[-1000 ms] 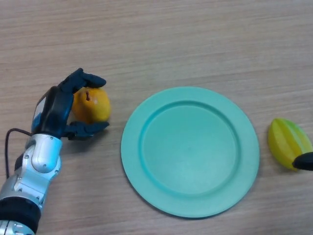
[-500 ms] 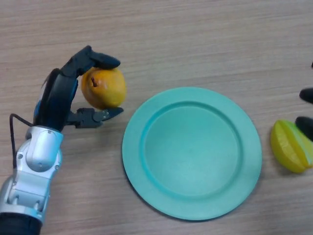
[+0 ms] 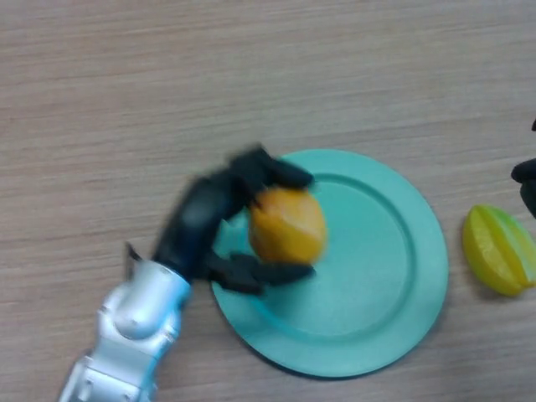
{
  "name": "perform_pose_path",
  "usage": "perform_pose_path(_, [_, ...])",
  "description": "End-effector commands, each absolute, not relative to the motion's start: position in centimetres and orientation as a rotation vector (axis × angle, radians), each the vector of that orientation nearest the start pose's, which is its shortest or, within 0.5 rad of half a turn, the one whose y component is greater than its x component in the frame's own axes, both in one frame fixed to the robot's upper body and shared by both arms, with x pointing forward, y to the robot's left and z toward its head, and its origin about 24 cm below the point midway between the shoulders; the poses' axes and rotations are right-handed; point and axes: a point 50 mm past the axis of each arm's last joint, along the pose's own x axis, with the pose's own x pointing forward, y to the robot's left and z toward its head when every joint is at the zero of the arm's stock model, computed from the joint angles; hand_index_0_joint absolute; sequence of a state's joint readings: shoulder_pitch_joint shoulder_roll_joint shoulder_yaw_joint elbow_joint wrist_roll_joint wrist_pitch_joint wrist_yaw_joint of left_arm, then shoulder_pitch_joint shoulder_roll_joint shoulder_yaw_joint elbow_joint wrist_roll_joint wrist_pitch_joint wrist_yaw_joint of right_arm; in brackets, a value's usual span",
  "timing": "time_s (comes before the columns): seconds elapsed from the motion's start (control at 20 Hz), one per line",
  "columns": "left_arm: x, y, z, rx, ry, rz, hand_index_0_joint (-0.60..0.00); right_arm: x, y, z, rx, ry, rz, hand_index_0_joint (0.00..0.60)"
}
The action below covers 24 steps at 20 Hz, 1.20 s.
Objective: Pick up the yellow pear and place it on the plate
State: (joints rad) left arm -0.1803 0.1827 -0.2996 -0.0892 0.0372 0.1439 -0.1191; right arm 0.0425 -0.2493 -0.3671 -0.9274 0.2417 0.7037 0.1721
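My left hand (image 3: 205,219) is shut on the yellow-orange pear (image 3: 287,225), with fingers curled over its top and the thumb under it. Hand and pear are over the left part of the teal plate (image 3: 385,276), which lies in the middle of the wooden table. I cannot tell whether the pear touches the plate. My right hand (image 3: 528,177) shows only as a dark sliver at the right edge.
A yellow-green starfruit (image 3: 500,249) lies on the table just right of the plate, below my right hand.
My left hand has carried the pear from the table left of the plate rightward, to over the plate's left part. The right hand has shifted a little at the right edge.
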Motion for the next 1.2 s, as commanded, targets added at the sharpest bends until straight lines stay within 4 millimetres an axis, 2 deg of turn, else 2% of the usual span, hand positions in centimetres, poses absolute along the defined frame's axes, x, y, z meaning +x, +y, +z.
perform_pose_path(0.05, [27.4,9.5,11.2,0.248,-0.27,-0.391,-0.6,18.1,-21.0,21.1,-0.182,-0.389,-0.001,0.4])
perform_pose_path(0.1, [27.4,9.3,11.0,0.251,-0.257,-0.399,-0.6,18.1,-21.0,21.1,-0.181,-0.391,0.002,0.3])
perform_pose_path(0.15, [27.2,8.8,10.4,0.255,-0.224,-0.418,-0.6,18.0,-20.9,21.3,-0.185,-0.395,0.007,0.15])
perform_pose_path(0.2, [27.0,8.4,9.8,0.26,-0.195,-0.436,-0.6,17.9,-20.9,21.4,-0.202,-0.402,0.012,0.05])
perform_pose_path(0.25, [26.8,8.1,9.2,0.264,-0.177,-0.451,-0.6,17.8,-20.8,21.5,-0.225,-0.415,0.017,0.0])
perform_pose_path(0.45, [26.7,8.2,8.2,0.315,-0.183,-0.454,-0.6,17.9,-20.7,21.4,-0.27,-0.417,0.025,0.0])
perform_pose_path(0.8, [27.7,8.5,8.3,0.355,-0.24,-0.397,-0.6,18.0,-20.7,21.4,-0.271,-0.432,0.028,0.0])
perform_pose_path(0.9, [27.9,8.5,8.2,0.365,-0.244,-0.38,-0.402,18.0,-20.8,21.3,-0.271,-0.432,0.03,0.0])
perform_pose_path(0.95, [28.0,8.5,8.2,0.37,-0.246,-0.369,-0.252,18.0,-20.8,21.3,-0.271,-0.432,0.03,0.0])
perform_pose_path(1.0, [28.1,8.6,8.2,0.382,-0.251,-0.359,-0.152,18.1,-20.8,21.3,-0.269,-0.433,0.03,0.0])
perform_pose_path(1.05, [28.2,8.7,8.1,0.42,-0.264,-0.342,-0.019,18.2,-20.8,21.2,-0.265,-0.44,0.03,0.0])
perform_pose_path(1.1, [28.1,8.8,8.1,0.426,-0.266,-0.339,0.0,18.3,-20.8,21.2,-0.264,-0.439,0.031,0.0])
perform_pose_path(1.2, [28.0,9.2,8.5,0.422,-0.259,-0.337,0.0,18.5,-20.9,21.2,-0.261,-0.428,0.031,0.0])
